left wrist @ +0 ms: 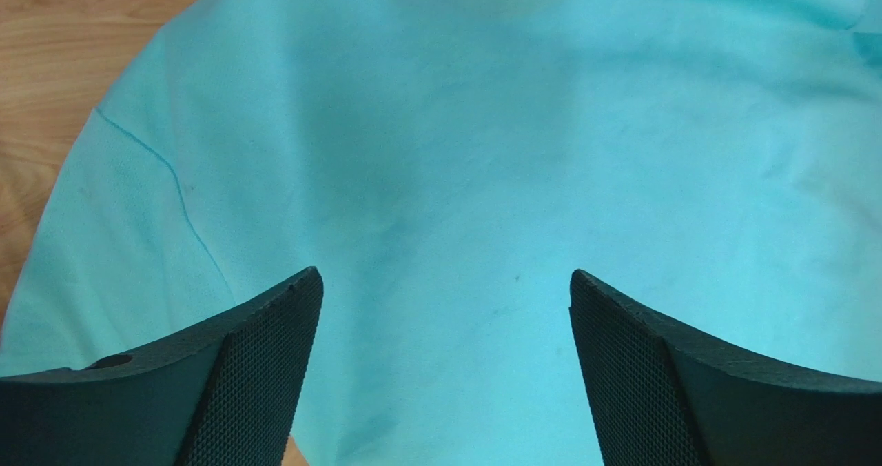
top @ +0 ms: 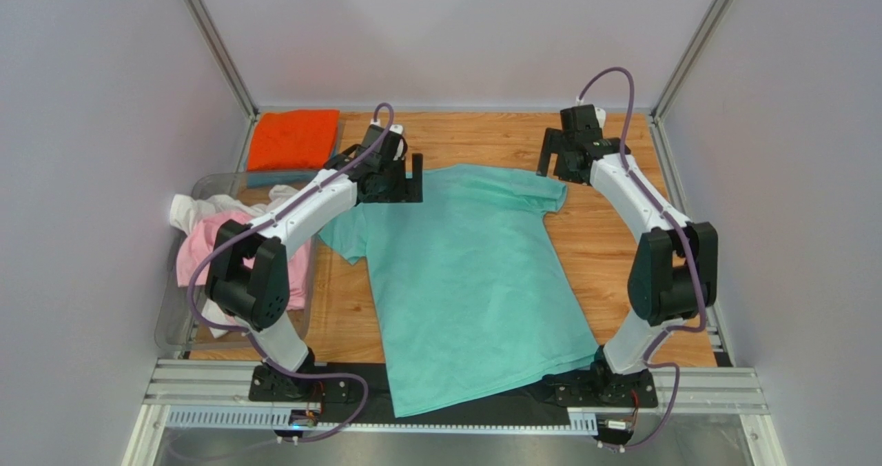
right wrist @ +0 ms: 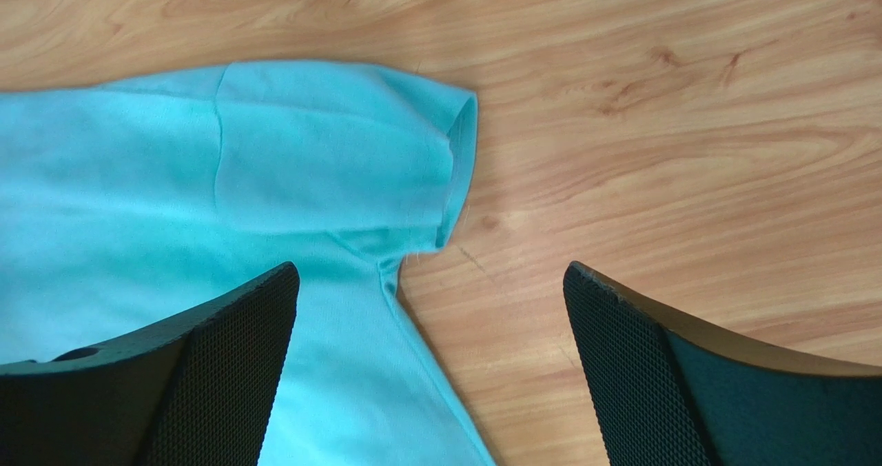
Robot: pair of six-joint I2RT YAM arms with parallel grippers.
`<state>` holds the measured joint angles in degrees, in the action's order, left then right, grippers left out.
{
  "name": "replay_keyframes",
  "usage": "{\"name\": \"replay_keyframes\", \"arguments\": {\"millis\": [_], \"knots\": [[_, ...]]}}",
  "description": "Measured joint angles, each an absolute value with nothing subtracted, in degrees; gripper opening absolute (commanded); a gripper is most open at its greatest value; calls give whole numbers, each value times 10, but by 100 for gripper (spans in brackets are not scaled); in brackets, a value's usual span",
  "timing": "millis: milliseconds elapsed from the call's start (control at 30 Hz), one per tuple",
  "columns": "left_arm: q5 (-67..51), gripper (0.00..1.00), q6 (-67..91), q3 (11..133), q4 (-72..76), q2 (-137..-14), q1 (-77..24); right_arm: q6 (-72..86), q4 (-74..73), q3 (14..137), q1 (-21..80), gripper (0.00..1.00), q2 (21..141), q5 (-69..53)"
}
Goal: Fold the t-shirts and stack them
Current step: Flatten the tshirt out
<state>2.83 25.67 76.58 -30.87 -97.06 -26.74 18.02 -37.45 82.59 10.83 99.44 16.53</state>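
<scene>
A mint-green t-shirt lies spread flat on the wooden table, its hem hanging over the near edge. My left gripper hovers open over the shirt's far left shoulder; the left wrist view is filled with green cloth and nothing sits between the fingers. Over the far right sleeve my right gripper stands open, wood and the sleeve's underarm seam showing in its gap. A folded orange t-shirt lies at the far left. Pink and white t-shirts sit crumpled on the left.
A clear plastic bin at the left edge holds the pink and white shirts. Grey walls and metal frame posts close in the table on three sides. The arm bases are bolted to the near rail.
</scene>
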Motion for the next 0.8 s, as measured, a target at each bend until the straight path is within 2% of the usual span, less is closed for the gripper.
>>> {"name": "replay_keyframes", "arguments": {"millis": [233,500,633,800], "knots": [[-31,100,271,677,-272,-897,-267,222,-358,643,134,100,787,105],[-103,100,298,533,-211,-829,-267,328,-329,363,254,100,549,33],[-121,100,301,515,-184,-842,-267,375,-313,280,262,100,522,5],[-146,100,313,499,-145,-879,-267,408,-291,262,262,100,551,11]]}}
